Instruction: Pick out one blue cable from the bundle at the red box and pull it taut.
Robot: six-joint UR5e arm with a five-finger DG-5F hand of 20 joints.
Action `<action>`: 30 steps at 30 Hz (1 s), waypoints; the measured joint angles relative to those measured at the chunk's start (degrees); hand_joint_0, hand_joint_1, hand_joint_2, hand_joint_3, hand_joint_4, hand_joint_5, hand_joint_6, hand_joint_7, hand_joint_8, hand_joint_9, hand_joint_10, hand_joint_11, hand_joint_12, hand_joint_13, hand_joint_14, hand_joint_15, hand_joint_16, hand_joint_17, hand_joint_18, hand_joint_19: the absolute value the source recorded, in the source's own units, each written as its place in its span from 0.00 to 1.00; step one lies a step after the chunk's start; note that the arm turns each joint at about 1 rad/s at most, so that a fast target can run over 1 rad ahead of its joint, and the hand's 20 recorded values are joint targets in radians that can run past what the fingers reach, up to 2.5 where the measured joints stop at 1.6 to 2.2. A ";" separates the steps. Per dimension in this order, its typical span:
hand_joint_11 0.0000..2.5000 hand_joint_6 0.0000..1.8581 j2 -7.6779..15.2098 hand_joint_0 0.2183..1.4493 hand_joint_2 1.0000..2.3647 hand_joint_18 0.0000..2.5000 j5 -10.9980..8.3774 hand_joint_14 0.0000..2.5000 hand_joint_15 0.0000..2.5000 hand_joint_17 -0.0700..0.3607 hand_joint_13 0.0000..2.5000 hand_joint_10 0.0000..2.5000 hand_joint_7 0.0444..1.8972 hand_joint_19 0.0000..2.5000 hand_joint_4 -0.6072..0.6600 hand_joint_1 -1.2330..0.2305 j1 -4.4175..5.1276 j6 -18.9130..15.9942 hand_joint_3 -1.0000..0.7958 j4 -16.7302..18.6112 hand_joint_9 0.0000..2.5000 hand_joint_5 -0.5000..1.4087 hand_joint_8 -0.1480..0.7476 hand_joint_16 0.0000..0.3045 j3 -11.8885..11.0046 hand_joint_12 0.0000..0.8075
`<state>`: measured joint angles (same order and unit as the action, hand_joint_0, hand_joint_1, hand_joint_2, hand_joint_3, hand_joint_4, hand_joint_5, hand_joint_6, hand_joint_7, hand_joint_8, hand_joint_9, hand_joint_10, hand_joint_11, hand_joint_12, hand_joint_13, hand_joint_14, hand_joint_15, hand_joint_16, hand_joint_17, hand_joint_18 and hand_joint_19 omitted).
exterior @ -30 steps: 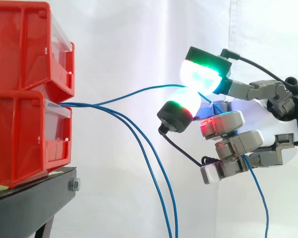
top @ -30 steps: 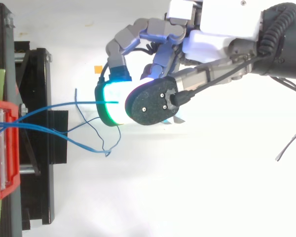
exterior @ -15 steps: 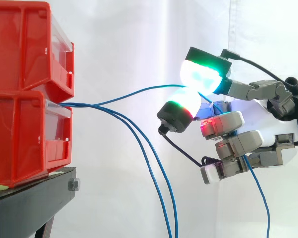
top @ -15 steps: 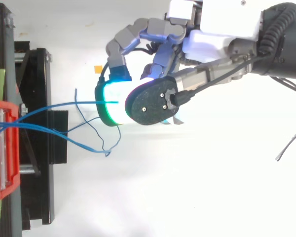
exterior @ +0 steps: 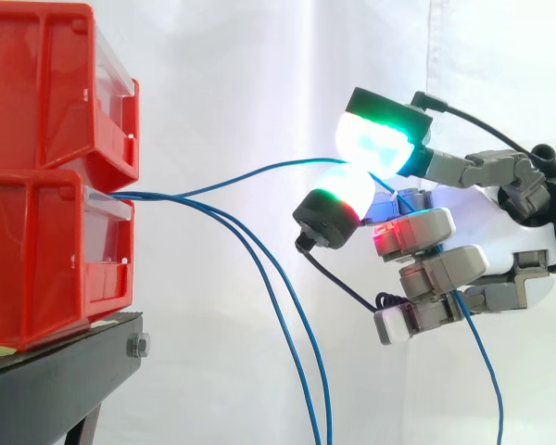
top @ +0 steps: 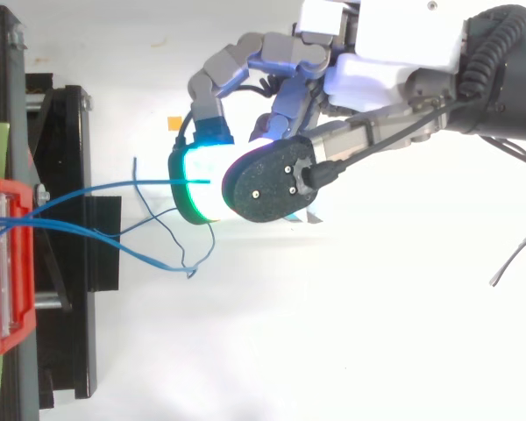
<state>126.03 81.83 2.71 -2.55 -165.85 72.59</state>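
Blue cable (exterior: 259, 171) leaves the front of the lower red bin (exterior: 46, 250) and rises in a shallow arc to the hand (exterior: 486, 197), which stands well to the right of the bins, at about their height. The arc is not a straight line, so some slack remains.

Fingers (exterior: 375, 139): curled, gripping this one cable. The pinch is between two glowing pads, the upper cyan and green, the lower white with a green and red rim. Past the pinch the cable passes behind the other curled fingers and hangs down under the hand to the bottom edge of the side view.

Slack cables (exterior: 224, 221): two more blue ones come out of the same bin front, run beside the held cable for a short way, then droop apart from it and fall steeply. They are not touched by the hand.

Upper bin (exterior: 46, 93) sits stacked on the lower one. Both rest on the black stand (exterior: 65, 371).

From above, the held cable (top: 158, 182) runs from the bin (top: 0, 263) across the stand (top: 70, 263) to the green-edged pad. Loose blue ends curl on the white tabletop (top: 333, 351) below it.
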 measured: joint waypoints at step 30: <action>0.50 0.52 -0.02 0.45 0.01 0.27 0.00 0.01 0.53 0.38 0.52 0.01 0.65 0.31 0.20 0.32 -0.01 0.00 0.35 0.00 0.50 0.15 0.32 0.13 0.01 0.28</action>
<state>126.02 81.83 2.70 -2.55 -165.85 72.60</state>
